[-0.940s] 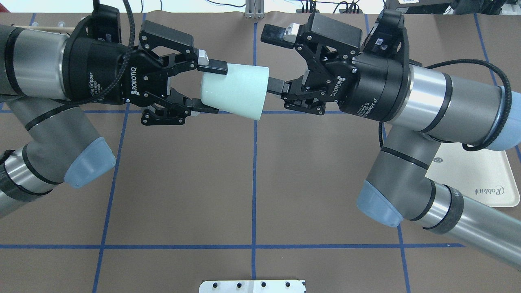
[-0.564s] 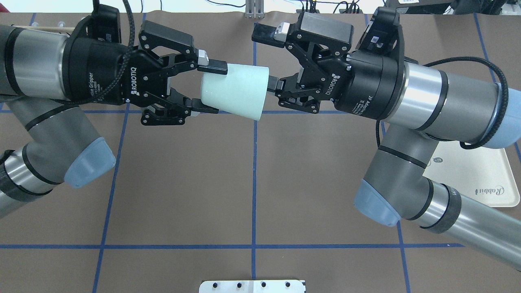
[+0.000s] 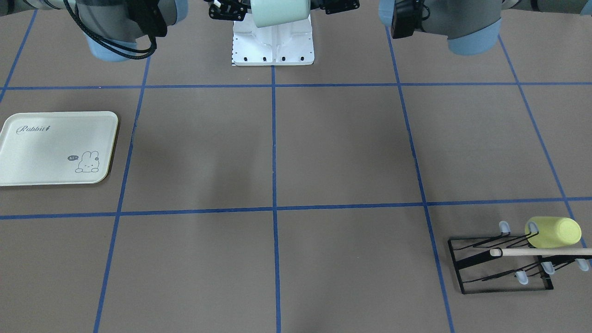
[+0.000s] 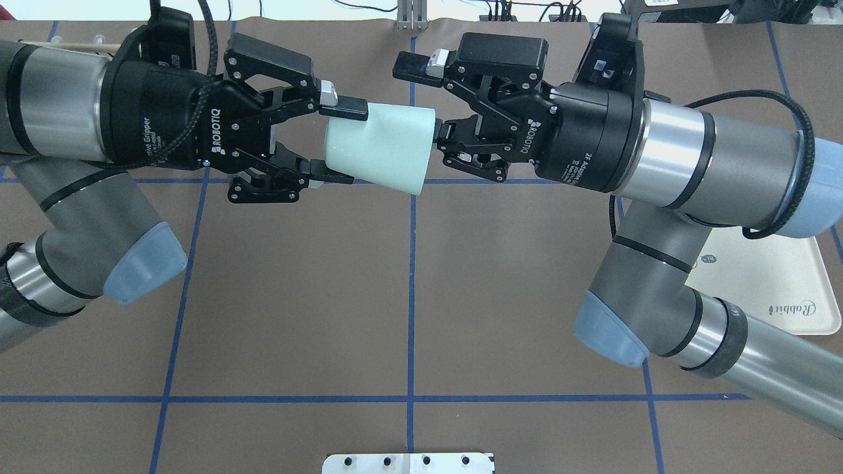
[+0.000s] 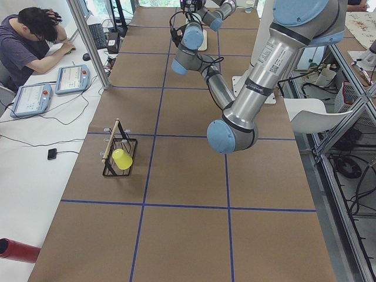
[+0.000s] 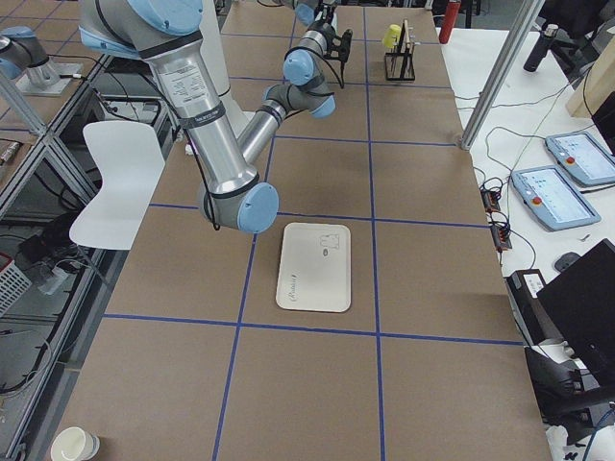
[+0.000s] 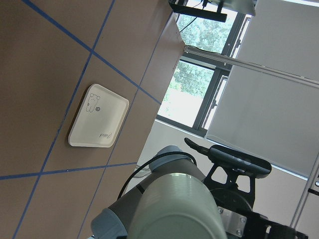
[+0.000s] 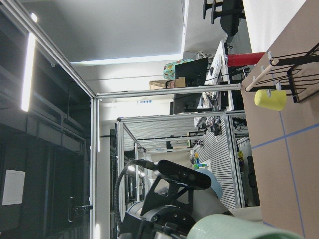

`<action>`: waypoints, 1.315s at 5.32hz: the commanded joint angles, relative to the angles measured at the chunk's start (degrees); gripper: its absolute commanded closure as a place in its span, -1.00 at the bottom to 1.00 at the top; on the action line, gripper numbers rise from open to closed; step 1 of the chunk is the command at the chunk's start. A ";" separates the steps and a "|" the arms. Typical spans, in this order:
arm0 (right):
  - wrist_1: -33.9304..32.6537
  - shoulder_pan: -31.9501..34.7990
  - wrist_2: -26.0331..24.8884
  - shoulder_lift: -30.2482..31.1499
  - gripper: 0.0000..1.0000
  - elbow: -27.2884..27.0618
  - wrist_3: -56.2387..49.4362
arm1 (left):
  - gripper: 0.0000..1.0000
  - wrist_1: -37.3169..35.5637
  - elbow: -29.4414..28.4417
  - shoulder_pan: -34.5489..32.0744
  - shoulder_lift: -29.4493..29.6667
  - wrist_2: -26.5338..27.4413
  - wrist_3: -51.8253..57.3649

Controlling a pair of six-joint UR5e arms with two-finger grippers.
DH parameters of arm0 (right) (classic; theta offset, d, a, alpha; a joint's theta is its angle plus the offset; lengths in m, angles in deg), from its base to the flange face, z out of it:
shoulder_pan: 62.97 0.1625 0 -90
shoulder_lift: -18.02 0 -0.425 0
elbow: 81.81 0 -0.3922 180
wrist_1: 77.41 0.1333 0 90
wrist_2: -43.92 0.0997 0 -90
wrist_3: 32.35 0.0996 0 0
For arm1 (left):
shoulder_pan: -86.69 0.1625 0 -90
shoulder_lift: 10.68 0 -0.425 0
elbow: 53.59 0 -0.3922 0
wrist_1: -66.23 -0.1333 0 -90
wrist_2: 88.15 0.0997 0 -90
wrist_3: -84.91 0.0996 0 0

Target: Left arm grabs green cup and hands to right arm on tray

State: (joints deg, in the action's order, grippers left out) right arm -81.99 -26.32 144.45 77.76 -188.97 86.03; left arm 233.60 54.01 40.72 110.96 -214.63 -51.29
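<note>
The green cup point(image 4: 382, 148) lies on its side in the air, high above the table, mouth toward the right arm. My left gripper point(image 4: 344, 143) is shut on its base end. My right gripper point(image 4: 423, 102) is partly open at the cup's mouth: the upper finger point(image 4: 411, 66) stands clear above the rim and the lower finger point(image 4: 442, 137) is at the rim. The cup also shows at the top of the front view point(image 3: 280, 11) and in the left wrist view point(image 7: 174, 209). The tray point(image 4: 777, 283) lies on the table, partly under the right arm, with nothing on it point(image 3: 51, 148).
A brighter yellow-green cup point(image 3: 552, 231) hangs on a black wire rack point(image 3: 499, 266) with a wooden rod, at the far side on the robot's left. The white base plate point(image 3: 273, 44) sits at the robot's edge. Blue tape lines grid the brown table.
My right gripper has moved left toward the cup's mouth, still open, with its upper finger now past the rim. My left gripper and the cup have stayed still.
</note>
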 commanded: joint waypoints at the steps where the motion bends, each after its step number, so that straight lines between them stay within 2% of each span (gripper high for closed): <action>1: -0.51 0.00 0.02 0.03 -0.40 0.02 -0.08 | 1.00 -0.03 0.41 0.00 0.00 0.00 -0.29; 3: -0.87 0.00 0.19 0.03 0.04 -0.15 -0.16 | 1.00 -0.03 0.33 0.00 0.00 0.00 -0.20; 5: -0.87 -0.09 0.55 -0.06 0.21 -0.33 -0.17 | 1.00 -0.03 0.33 0.00 0.09 0.00 -0.20; 6: -0.87 0.00 0.63 -0.06 0.70 -0.42 -0.25 | 1.00 -0.03 0.33 0.00 0.00 0.00 -0.12; 7: -0.87 -0.09 0.81 0.11 1.00 -0.42 -0.25 | -0.98 -0.03 -0.02 0.17 0.78 0.00 1.28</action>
State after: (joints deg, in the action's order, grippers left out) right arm -82.84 -26.37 145.09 77.79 -189.34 85.79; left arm 233.56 54.24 40.77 111.24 -214.65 -50.96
